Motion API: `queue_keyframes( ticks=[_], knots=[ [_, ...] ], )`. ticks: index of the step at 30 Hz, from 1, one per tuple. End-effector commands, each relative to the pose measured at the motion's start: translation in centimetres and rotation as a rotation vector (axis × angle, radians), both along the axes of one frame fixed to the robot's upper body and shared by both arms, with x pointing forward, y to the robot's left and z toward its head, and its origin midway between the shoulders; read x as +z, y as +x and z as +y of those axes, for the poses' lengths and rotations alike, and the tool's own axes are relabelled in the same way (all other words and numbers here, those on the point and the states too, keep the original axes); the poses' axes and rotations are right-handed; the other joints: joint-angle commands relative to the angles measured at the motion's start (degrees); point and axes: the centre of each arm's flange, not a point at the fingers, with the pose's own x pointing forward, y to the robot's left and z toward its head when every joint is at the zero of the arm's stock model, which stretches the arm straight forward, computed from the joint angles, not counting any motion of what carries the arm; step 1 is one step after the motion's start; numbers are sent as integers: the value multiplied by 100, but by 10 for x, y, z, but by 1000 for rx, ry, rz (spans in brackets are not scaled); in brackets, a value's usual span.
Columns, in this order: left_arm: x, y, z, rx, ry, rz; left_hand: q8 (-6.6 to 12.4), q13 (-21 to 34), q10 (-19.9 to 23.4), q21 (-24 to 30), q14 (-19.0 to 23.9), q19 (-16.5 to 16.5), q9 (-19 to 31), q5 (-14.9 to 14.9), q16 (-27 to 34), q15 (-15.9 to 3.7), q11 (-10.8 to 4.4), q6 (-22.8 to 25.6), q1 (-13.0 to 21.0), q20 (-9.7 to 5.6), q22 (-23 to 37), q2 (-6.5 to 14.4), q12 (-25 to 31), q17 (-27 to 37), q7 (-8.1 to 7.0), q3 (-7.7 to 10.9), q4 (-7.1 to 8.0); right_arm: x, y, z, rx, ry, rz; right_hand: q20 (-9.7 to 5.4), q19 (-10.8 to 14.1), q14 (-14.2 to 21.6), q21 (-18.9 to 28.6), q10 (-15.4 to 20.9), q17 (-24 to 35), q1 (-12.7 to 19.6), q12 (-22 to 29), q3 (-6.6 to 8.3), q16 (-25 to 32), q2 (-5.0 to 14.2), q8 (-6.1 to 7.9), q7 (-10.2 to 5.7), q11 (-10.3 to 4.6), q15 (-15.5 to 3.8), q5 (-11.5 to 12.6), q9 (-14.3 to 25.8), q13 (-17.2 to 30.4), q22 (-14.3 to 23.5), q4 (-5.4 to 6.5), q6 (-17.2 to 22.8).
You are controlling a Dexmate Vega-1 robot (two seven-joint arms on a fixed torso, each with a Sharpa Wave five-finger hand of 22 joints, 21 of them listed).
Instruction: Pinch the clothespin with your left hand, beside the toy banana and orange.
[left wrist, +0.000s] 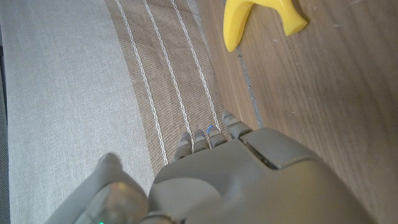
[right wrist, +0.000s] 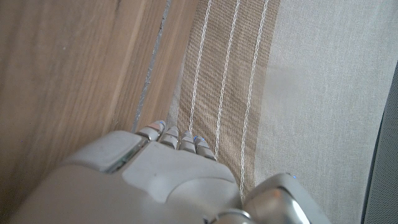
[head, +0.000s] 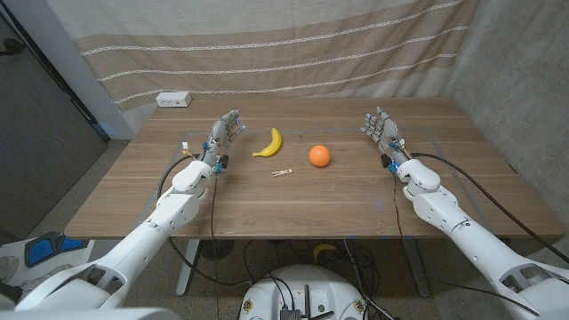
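While left hand [head: 226, 133] hovers empty, clothespin [head: 283, 172] lies untouched.

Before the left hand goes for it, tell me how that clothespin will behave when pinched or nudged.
The clothespin looks small, thin and wooden, so probably stiff and light; a nudge would likely slide it across the smooth table. It lies flat, so rolling seems unlikely, unlike the orange. Lying low between orange and banana, it may be hard to get fingers under.

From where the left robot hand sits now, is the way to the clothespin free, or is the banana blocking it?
Probably free. The left robot hand is open, and the clothespin lies apart on bare table. The toy banana sits farther back, beside the straight path rather than across it.
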Motion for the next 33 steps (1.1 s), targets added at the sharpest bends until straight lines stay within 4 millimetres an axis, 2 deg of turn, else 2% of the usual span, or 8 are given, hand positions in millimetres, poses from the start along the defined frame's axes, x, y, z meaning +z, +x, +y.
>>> queue_keyframes(
  ticks=[1,4,7,12,14,16,20,33],
  knots=[
    [6,-2,-4,29,29,-25,31,7,-13,34,13,54,23,24,27,-82,-59,55,17,32,31,72,28,19,-19,41,-38,0,1,-1,-3,6,-6,12,34,58,37,50,21,53,35,33,30,49,28,13,8,2,29,24,9,16,-5,45],
    [6,-5,-4,54,56,-39,47,6,21,41,30,90,24,15,29,-101,-81,103,38,96,31,57,41,18,-49,30,-97,0,1,-1,-4,6,-6,18,38,64,38,49,18,57,33,35,32,49,27,11,6,1,28,24,9,16,-15,47],
    [7,-9,-5,80,86,-54,70,6,46,46,93,122,26,4,46,-91,-74,186,59,120,31,29,48,18,-130,12,-168,-1,1,-2,-5,7,-5,20,41,69,38,52,15,64,32,39,34,54,26,9,0,7,28,24,9,16,-25,50],
    [12,-15,-8,125,135,-88,74,7,50,52,188,157,28,-14,67,-21,-87,232,65,130,32,-39,46,19,-157,-27,-249,-2,0,-2,-5,9,-5,31,60,102,44,75,9,78,39,45,46,57,28,12,7,32,28,25,10,16,-45,60],
    [14,-18,-9,147,152,-103,76,8,100,63,249,200,29,-23,77,24,-78,265,68,166,34,-70,64,21,-160,-47,-297,-2,-1,-2,-5,10,-5,40,72,111,48,74,7,82,37,47,50,59,32,12,4,34,27,25,10,16,-51,70],
    [15,-21,-10,168,177,-117,83,10,137,89,369,286,31,-34,94,101,-76,338,78,291,39,-92,71,25,-164,-67,-371,-3,-1,-2,-5,12,-5,56,99,128,57,84,2,98,39,56,55,66,34,13,17,50,28,26,10,16,-68,80],
    [17,-26,-13,204,212,-137,101,12,182,113,459,364,34,-41,104,119,-86,427,84,389,44,-101,82,28,-187,-78,-423,-3,-1,-3,-6,17,-7,79,131,163,66,107,0,103,44,56,70,64,38,26,23,66,23,27,11,17,-85,100],
    [24,-42,-20,288,342,-200,116,15,323,129,592,443,39,-56,103,132,-78,576,101,480,54,-126,115,33,-220,-100,-543,-6,-3,-1,-1,23,-14,99,146,192,64,134,-3,114,46,57,83,62,44,28,37,75,17,29,12,19,-118,133]
  ],
)
